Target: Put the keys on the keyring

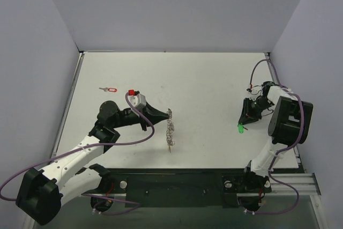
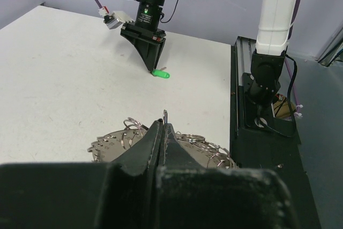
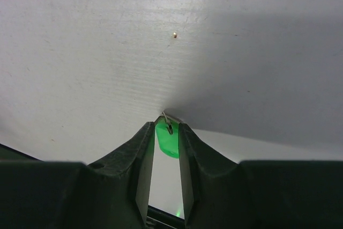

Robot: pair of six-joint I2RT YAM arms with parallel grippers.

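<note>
The keyring [image 1: 170, 127], a flat silvery toothed ring with small split rings, hangs on edge from my left gripper [image 1: 162, 115], with a small yellow piece at its near end. In the left wrist view my left gripper [image 2: 162, 125] is shut on one thin wire loop of the keyring [image 2: 110, 141]. My right gripper [image 1: 244, 120] points down at the table on the right. Its fingers [image 3: 144, 143] close on the green head of the green key [image 3: 168, 139], which rests on the table [image 2: 161, 73]. The red key [image 1: 110, 89] lies alone at the far left.
Grey walls enclose the white table [image 1: 203, 79] on three sides. A black base rail [image 1: 177, 186] runs along the near edge. The right arm's white link and base [image 2: 273, 30] stand well beyond the keyring, at the upper right in the left wrist view.
</note>
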